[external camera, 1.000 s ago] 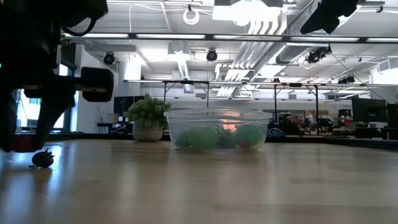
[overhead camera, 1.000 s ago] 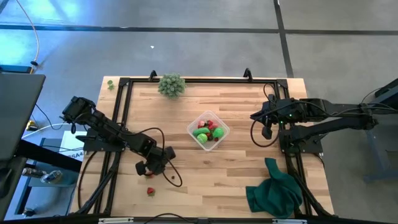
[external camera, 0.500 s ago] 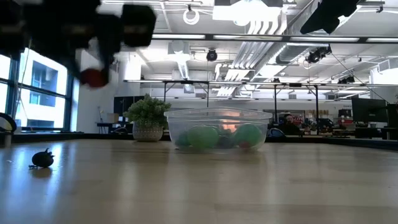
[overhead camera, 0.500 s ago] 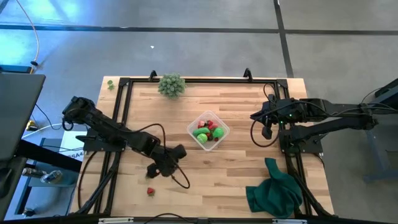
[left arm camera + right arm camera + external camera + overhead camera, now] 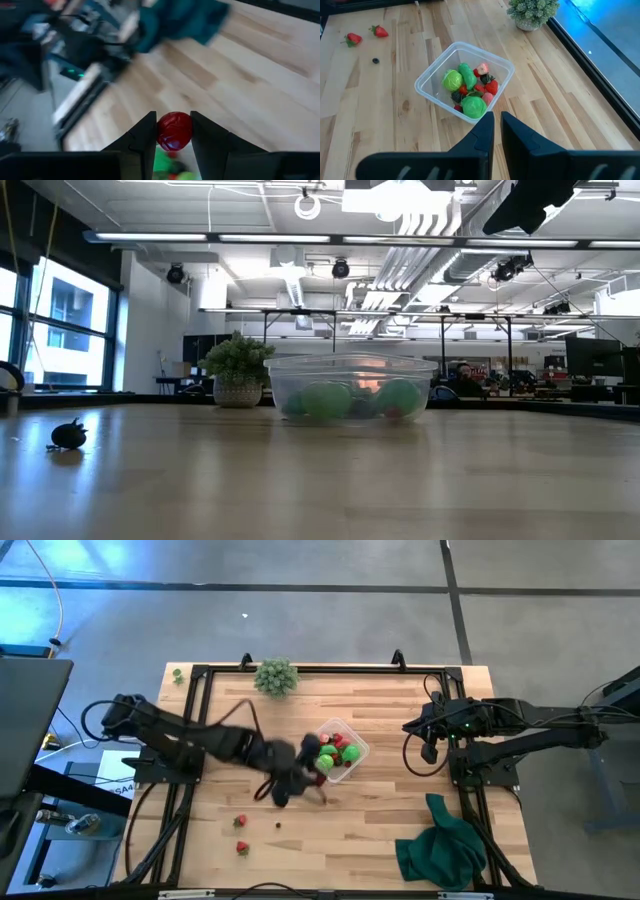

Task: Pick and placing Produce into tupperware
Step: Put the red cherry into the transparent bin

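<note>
The clear tupperware sits mid-table and holds green and red produce. My left gripper hovers at its near-left corner, shut on a red piece. Two red strawberries and a small dark piece lie on the wood toward the near-left; the dark piece also shows in the low view. My right gripper waits shut, raised over the table's right edge. My left gripper pinches the round red piece between its two fingers, one on each side. The piece is lifted clear of the table, with green produce showing below it.
A pale green bushy clump stands at the far edge. A dark green cloth lies bunched at the near-right corner. A black frame runs along the table's sides. Bare wood stretches between tupperware and cloth.
My left gripper has risen from the near-left part of the table with the red piece between its fingers. It has swung right and toward the far edge, up to the tupperware, and has left the low view. One strawberry shows where the gripper stood.
</note>
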Tool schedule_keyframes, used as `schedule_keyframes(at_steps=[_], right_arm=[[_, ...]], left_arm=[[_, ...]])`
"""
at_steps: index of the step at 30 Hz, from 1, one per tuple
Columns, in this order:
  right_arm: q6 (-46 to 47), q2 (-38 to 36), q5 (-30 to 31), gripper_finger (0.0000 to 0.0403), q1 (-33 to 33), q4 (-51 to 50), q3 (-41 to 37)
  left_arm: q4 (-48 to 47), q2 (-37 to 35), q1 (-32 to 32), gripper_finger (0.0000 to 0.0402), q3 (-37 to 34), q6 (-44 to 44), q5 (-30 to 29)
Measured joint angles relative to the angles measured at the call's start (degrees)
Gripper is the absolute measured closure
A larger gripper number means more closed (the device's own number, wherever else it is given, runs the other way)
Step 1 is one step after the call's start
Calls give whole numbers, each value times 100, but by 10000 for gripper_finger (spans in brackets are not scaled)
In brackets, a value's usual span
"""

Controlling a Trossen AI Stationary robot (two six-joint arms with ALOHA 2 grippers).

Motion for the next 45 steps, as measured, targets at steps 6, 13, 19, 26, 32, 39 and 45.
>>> schedule_keyframes(at_steps=[6,13,19,26,32,39,45], right_arm=[[0,0,-1,378,0,0,0],[0,0,1,378,1,-3,0],[0,-2,1,378,-1,-5,0],[0,-2,1,378,-1,-5,0],[0,0,1,378,-1,-5,0],[0,-1,0,378,-1,-5,-2],[0,-2,-1,378,-1,-3,0]], left_arm=[[342,123,994,300,475,-23,739],[129,1002,1903,300,768,-43,1450],[-98,1801,2273,300,837,-407,1556],[-516,2371,2400,300,833,-650,1402],[-650,2644,2395,300,849,-758,1315],[-889,2743,2393,300,830,-771,1219],[-890,2743,2393,300,833,-769,1215]])
